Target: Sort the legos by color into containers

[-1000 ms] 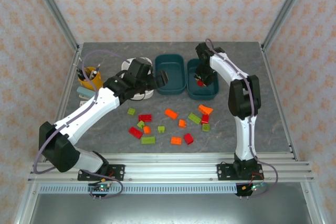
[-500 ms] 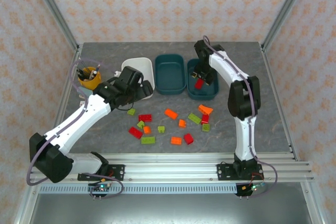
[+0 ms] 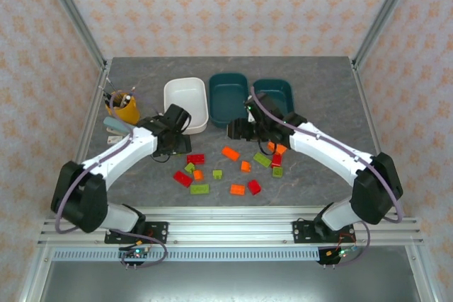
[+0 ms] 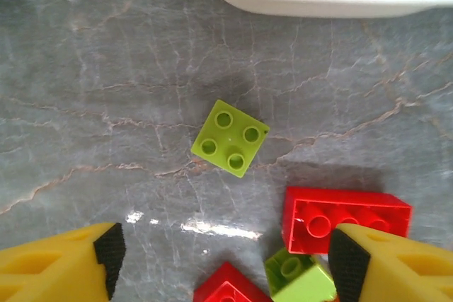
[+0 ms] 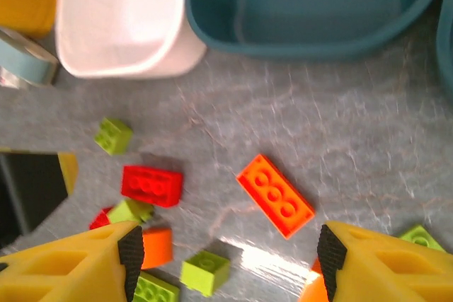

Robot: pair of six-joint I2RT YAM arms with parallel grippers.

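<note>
Red, orange and lime legos lie scattered on the grey table (image 3: 318,104), among them a red brick (image 3: 195,159) and an orange brick (image 3: 230,153). The white tub (image 3: 185,104) and two teal tubs (image 3: 228,98) (image 3: 276,90) stand behind them. My left gripper (image 3: 177,145) hangs open just above the table. In its wrist view a lime square brick (image 4: 230,137) lies ahead of the open gripper (image 4: 228,259), and a red brick (image 4: 347,221) sits by the right finger. My right gripper (image 3: 237,131) is open over the orange brick (image 5: 276,196), with nothing held.
A yellow cup of pens (image 3: 124,107) and a light blue object (image 3: 113,126) sit at the left behind my left arm. My right forearm crosses the front of the right teal tub. The white tub's rim (image 4: 318,1) is close ahead of the left gripper.
My left gripper has dropped from over the white tub to the table near the lime brick. My right gripper has left the right teal tub and swung left over the pile.
</note>
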